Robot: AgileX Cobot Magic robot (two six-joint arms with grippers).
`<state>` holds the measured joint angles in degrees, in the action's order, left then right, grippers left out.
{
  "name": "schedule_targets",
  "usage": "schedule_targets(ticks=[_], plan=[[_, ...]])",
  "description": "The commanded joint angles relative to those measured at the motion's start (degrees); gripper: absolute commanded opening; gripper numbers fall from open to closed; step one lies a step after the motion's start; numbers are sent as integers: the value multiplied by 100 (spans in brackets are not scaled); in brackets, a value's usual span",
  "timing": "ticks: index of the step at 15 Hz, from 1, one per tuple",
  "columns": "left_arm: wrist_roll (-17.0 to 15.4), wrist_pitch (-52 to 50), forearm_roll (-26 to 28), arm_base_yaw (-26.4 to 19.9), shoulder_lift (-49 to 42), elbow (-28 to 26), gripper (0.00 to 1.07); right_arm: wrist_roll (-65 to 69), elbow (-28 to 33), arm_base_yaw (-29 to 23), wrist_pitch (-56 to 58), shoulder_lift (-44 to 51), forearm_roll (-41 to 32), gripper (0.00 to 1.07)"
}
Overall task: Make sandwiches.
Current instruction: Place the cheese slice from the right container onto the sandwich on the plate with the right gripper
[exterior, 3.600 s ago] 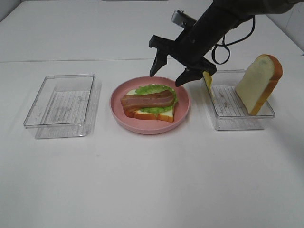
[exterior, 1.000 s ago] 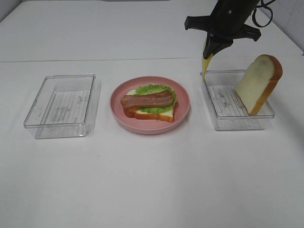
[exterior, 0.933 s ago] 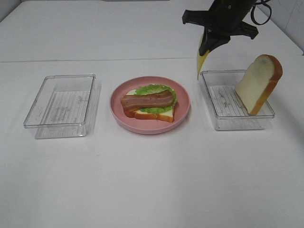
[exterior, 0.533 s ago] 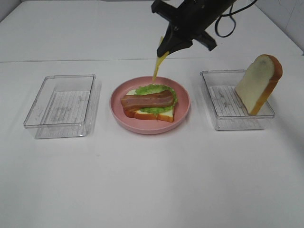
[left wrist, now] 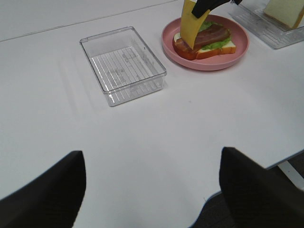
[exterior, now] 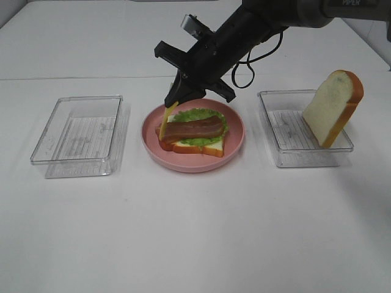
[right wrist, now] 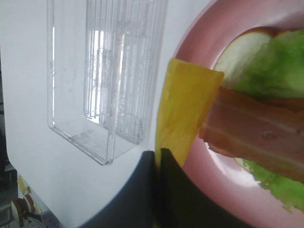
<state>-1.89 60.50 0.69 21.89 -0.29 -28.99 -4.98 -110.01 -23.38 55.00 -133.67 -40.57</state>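
Observation:
An open sandwich (exterior: 192, 131) lies on the pink plate (exterior: 235, 146): a bread slice, green lettuce and a bacon strip (exterior: 194, 128) on top. My right gripper (exterior: 176, 97) reaches across over the plate's far left and is shut on a yellow cheese square (exterior: 166, 119). The cheese hangs edge-down beside the bacon's left end. In the right wrist view the cheese (right wrist: 183, 111) is pinched between the fingertips (right wrist: 142, 166) next to the bacon (right wrist: 256, 137). A second bread slice (exterior: 335, 107) leans upright in the right tray (exterior: 293, 155). My left gripper (left wrist: 152, 199) is open and holds nothing.
An empty clear tray (exterior: 79, 134) stands left of the plate, and the left wrist view shows it (left wrist: 122, 64) too. The right arm and its cable stretch above the plate's back right. White tabletop spreads in front of the plate and trays.
The right gripper has carried the cheese left, from above the plate's far edge to the left end of the bacon. The left gripper has not moved.

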Motion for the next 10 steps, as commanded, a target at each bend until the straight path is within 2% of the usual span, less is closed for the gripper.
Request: schedule_targets(ticks=[1,3,4,7,8,9,10], plan=[[6,-57,23,-17,-46,29,75,430,-6,52,-57,-17,682,0],[6,-57,23,-17,-46,29,75,768,-6,52,-29,-17,1215,0],[6,-57,23,-17,-46,29,75,894,-6,52,-29,-17,1409,4],[6,-57,23,-17,-46,29,75,1134,-6,52,-34,-17,1799,36],[6,-57,23,-17,-46,29,75,1134,-6,52,-34,0,1891,62],[6,-57,23,-17,-46,29,75,1117,-6,52,-23,74,2040,73],[6,-57,23,-17,-46,29,75,1112,-6,52,-6,115,2108,75]])
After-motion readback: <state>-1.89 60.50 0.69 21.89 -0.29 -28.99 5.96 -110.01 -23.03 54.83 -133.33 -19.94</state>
